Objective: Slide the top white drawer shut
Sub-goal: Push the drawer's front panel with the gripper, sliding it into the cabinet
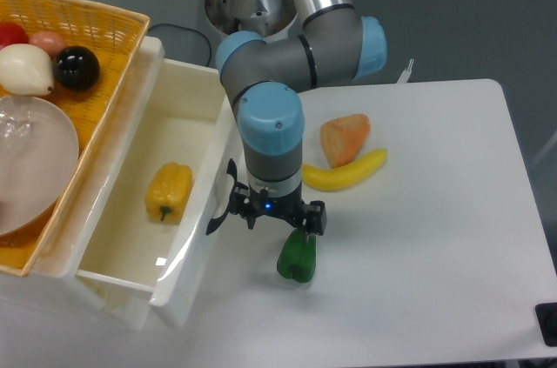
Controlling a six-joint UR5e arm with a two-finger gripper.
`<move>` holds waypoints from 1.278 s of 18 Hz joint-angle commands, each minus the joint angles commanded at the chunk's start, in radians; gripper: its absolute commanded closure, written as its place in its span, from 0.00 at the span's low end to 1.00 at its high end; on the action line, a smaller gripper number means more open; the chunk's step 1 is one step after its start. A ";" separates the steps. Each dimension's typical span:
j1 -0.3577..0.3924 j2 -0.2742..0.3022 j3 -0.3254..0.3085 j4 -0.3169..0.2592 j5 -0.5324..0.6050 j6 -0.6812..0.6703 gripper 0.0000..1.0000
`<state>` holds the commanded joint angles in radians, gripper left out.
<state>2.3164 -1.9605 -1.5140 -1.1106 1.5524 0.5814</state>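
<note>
One drawer is my job now: the top white drawer (pixel 187 137). It sticks out from the left side of the table (pixel 452 246), under the basket (pixel 83 24), and it is open a good way. One yellow pepper (pixel 168 193) lies inside it, on the drawer floor near the front wall.

My gripper (pixel 277 218) sits right by the drawer's front, next to the black handle (pixel 223 204). I think I am in the pushing step, with my side pressed on the front wall, but I cannot tell for sure if I touch it. My two fingers point down at the table and are wide open, with nothing between them.

Next I should push toward the left, straight and slow, so the drawer slides in under the basket and does not twist.

Now I count, going left to right. In the basket I see one clear bowl (pixel 30 159), one white ball (pixel 26 70) and one black ball (pixel 77 68). Just below my gripper lies one green pepper (pixel 297 256). Nearer the middle of the table lie one orange piece (pixel 345 137) and one banana (pixel 345 171), touching each other.
</note>
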 joint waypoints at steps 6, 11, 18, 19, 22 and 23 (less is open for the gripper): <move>-0.023 0.025 -0.011 -0.002 -0.003 0.000 0.00; -0.051 0.025 -0.020 -0.002 -0.003 0.000 0.00; -0.080 0.025 -0.020 -0.002 0.002 -0.006 0.00; -0.083 0.026 -0.020 -0.002 0.002 -0.006 0.00; -0.091 0.026 -0.018 -0.002 0.000 -0.006 0.00; -0.092 0.028 -0.020 -0.002 0.000 -0.006 0.00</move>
<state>2.2243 -1.9328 -1.5340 -1.1121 1.5524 0.5752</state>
